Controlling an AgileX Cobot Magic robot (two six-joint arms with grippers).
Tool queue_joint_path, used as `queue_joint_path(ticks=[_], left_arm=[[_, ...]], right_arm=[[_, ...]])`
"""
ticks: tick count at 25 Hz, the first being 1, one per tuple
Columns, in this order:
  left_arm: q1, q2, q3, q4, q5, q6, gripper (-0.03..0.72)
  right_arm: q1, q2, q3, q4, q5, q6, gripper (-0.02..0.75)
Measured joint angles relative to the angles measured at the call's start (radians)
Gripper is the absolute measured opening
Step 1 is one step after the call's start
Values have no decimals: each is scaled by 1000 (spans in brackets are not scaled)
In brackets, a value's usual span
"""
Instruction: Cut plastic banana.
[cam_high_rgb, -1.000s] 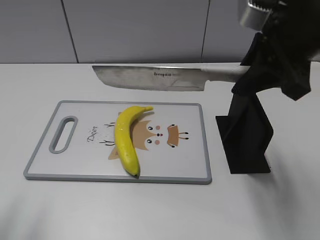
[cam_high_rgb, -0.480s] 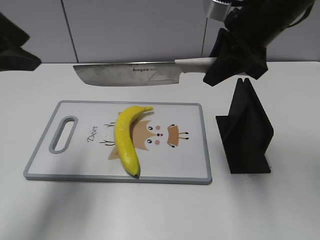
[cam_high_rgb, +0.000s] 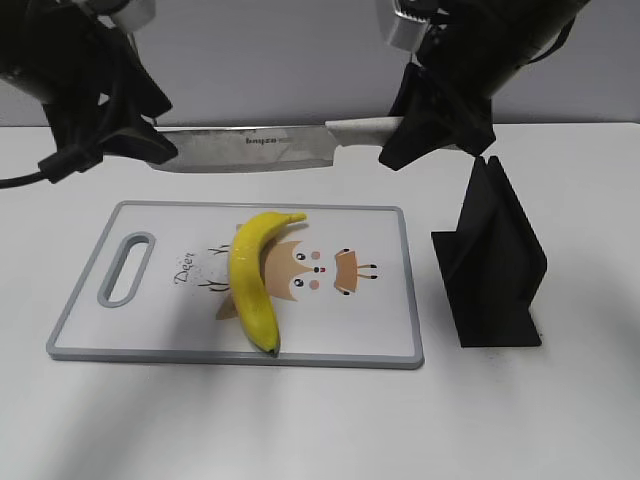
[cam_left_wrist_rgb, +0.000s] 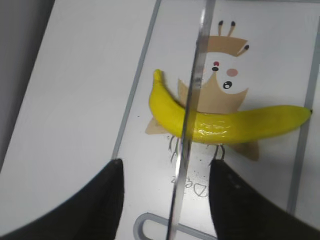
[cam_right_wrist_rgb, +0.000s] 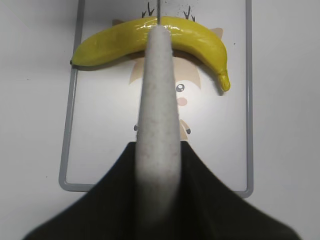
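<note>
The plastic banana (cam_high_rgb: 250, 275) lies whole on the grey-rimmed cutting board (cam_high_rgb: 385, 335), dark tip toward the front edge. My right gripper (cam_high_rgb: 398, 138) is shut on the pale handle of a large knife (cam_high_rgb: 250, 148) and holds it level above the board's far edge. In the right wrist view the handle (cam_right_wrist_rgb: 157, 100) runs over the banana (cam_right_wrist_rgb: 115, 37). My left gripper (cam_high_rgb: 128, 150) is open at the blade's tip end. In the left wrist view its fingers (cam_left_wrist_rgb: 165, 167) stand either side of the blade (cam_left_wrist_rgb: 192, 100), above the banana (cam_left_wrist_rgb: 235, 125).
A black knife stand (cam_high_rgb: 490, 265) stands on the white table right of the board. The board has a handle slot (cam_high_rgb: 125, 265) at its left end and a cartoon print (cam_high_rgb: 320, 270) in the middle. A grey wall is behind.
My right gripper has carried the knife leftward, over the board. My left arm has come in from the left and now straddles the blade's tip end. The banana has not moved.
</note>
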Motion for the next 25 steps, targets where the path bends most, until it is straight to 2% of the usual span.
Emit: queue_joint_path(ticks=[3,6,11,12,16,25], left_arm=[[-4,41,0,0,4,7,489],[-4,62,0,1,4,10,399],[-7,74,-2,6,-6,16,76],[-7,74,-2,9,-3,18,50],[-7,81,-2,16,12,21,12],[-9,152,-3,12,14,-18,-2]], right_arm=[[15,12,-1,3,-6,-6,177],[20,28,-2,18,-23,-8,177],[21,52,-2,37,-34,-12,177],[21,57,-3,36,-39,-19,177],[22,69,-4,34,-48,-34,177],[22,84,-4,-8,-56,-28,177]])
